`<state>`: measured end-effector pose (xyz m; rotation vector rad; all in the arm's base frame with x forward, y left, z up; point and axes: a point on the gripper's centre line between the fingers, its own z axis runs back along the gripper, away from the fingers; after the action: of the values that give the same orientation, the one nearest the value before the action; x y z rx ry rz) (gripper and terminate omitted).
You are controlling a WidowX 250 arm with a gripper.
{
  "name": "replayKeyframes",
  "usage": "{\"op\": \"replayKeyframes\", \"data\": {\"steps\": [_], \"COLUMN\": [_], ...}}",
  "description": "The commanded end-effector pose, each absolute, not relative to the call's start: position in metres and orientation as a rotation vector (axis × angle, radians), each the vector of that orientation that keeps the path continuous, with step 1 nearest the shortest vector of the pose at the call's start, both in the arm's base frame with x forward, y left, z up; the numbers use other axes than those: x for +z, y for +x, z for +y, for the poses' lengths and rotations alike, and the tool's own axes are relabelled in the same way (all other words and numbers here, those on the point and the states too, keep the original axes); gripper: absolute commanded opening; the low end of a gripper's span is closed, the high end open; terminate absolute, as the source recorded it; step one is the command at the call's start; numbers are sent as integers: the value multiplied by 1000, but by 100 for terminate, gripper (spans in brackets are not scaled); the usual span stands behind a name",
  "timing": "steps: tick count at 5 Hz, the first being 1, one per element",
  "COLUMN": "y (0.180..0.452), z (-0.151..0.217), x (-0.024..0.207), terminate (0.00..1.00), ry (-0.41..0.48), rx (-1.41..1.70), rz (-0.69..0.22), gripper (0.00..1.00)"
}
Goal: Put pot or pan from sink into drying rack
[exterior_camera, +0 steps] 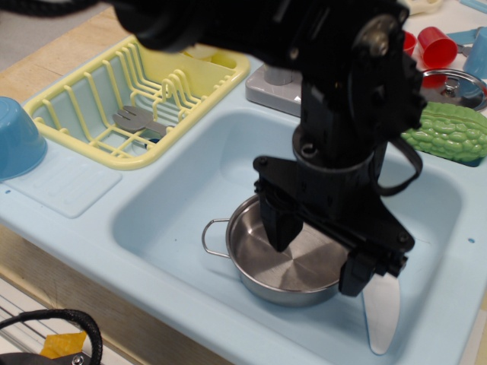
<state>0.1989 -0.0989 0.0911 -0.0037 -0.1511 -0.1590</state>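
Note:
The shiny steel pot with wire loop handles sits in the front middle of the light blue sink. My black gripper is open and low over the pot. Its left finger is above the pot's opening and its right finger hangs just outside the pot's right rim. The arm hides the pot's right handle and back rim. The pale yellow drying rack stands at the back left, apart from the gripper.
A grey fork lies in the rack. A blue bowl is at the far left. A white spatula lies in the sink beside the pot. A green gourd, a steel lid and red cups are at the back right.

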Motion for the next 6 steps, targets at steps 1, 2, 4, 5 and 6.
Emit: {"op": "replayKeyframes", "data": {"steps": [1, 2, 4, 5, 6], "y": [198, 200, 208, 207, 204], "z": [-104, -105, -106, -107, -109], "x": [80, 66, 54, 61, 74], "terminate": [0, 0, 0, 0, 0], "ry": [-31, -49, -72, -24, 51], "rx": [-182, -183, -172, -166, -158], "rz": [-138, -111, -74, -100, -177], "gripper": [100, 100, 0, 0, 0]}}
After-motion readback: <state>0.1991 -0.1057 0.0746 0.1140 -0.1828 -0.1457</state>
